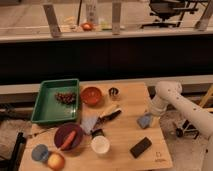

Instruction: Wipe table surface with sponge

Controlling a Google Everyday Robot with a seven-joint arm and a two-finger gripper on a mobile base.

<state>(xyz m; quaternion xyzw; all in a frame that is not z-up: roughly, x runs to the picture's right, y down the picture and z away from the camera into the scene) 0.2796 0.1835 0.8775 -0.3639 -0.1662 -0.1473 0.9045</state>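
The table surface (128, 104) is a light tan wooden top filling the lower middle of the camera view. The sponge (143, 122) is a small pale blue-grey block lying on the table near its right edge. My white arm reaches in from the right and bends down to the table. My gripper (149, 116) is at the sponge's upper right side, down at table level and touching or almost touching it.
A green tray (44, 106) with grapes sits back left. An orange bowl (91, 95), a metal cup (113, 93), a grey-blue cloth (89, 123), a dark plate (61, 133) with a carrot, a white cup (100, 144) and a black block (140, 147) crowd the table.
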